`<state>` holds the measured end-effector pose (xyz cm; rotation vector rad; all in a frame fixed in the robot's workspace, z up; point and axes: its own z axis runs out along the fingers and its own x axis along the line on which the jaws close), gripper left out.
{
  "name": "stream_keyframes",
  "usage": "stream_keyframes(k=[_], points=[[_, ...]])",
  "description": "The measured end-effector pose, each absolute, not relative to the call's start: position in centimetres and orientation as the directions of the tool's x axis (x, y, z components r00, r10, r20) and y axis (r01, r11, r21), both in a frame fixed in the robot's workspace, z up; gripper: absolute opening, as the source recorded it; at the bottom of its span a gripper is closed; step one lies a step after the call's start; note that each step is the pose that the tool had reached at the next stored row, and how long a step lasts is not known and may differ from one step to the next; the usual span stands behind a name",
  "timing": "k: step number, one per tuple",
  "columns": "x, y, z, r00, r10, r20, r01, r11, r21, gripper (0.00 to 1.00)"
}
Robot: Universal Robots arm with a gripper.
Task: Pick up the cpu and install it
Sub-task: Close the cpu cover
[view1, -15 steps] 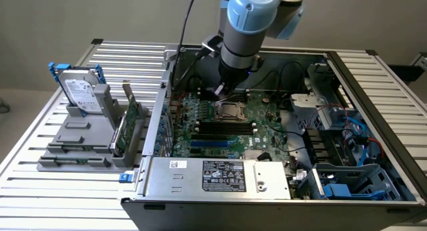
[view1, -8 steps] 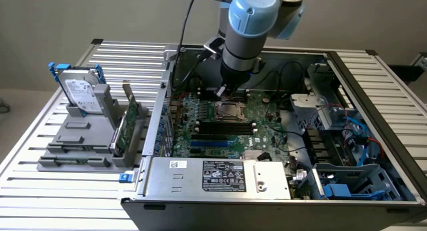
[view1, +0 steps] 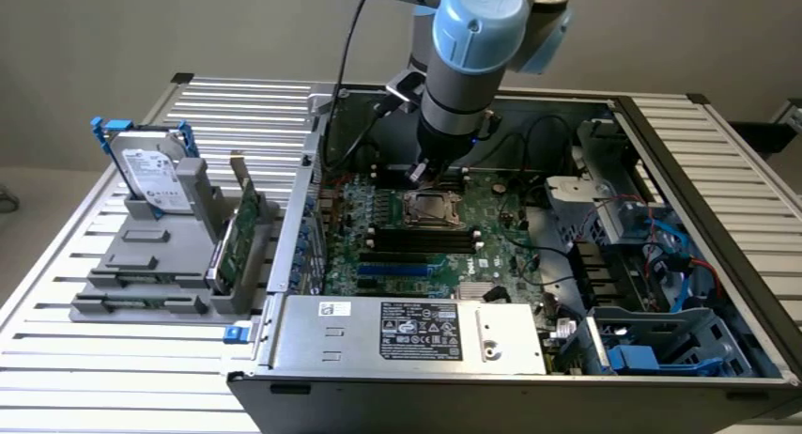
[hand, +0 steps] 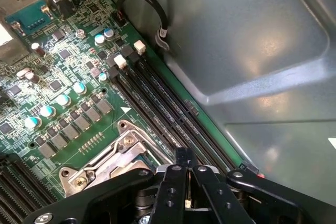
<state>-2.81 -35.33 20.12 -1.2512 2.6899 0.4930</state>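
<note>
My gripper point(view1: 422, 178) hangs low inside the open computer case, just behind the square metal-framed socket point(view1: 433, 209) on the green motherboard point(view1: 414, 255). In the wrist view its black fingers point(hand: 174, 182) are pressed together, so the gripper point(hand: 185, 170) is shut, and I see nothing held between them. The socket point(hand: 118, 156), with its metal frame and silvery centre, lies directly beneath and partly under the fingers. The cpu is in the socket.
Black memory slots point(hand: 163, 108) run beside the socket, close to the grey case wall point(hand: 252, 51). A black cable loop point(hand: 142, 3) sits near that wall. A hard drive point(view1: 153, 176) stands in a grey holder point(view1: 150, 265) at the exterior view's left. The power supply point(view1: 420, 331) lies in front.
</note>
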Motion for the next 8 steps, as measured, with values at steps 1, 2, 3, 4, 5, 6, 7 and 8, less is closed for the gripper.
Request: stream_keyframes(k=[1, 2, 3, 4, 5, 6, 7, 8], points=[[-2.81, -35.32, 20.11, -0.646, -0.719, -0.256, -0.763, 0.602, 0.237, 0.11], [-2.81, -35.3, 20.1, -0.646, -0.718, -0.257, -0.763, 0.601, 0.238, 0.11], [-2.81, -35.28, 20.08, -0.646, -0.718, -0.257, -0.763, 0.601, 0.238, 0.11], [-2.81, -35.25, 20.06, -0.646, -0.718, -0.258, -0.763, 0.601, 0.238, 0.11], [-2.81, -35.22, 20.04, -0.646, -0.718, -0.258, -0.763, 0.601, 0.238, 0.11], [-2.81, -35.19, 20.02, -0.646, -0.718, -0.258, -0.763, 0.601, 0.238, 0.11], [-2.81, -35.16, 20.0, -0.646, -0.718, -0.258, -0.763, 0.601, 0.238, 0.11], [-2.8, -35.14, 19.97, -0.646, -0.718, -0.259, -0.763, 0.601, 0.239, 0.11]])
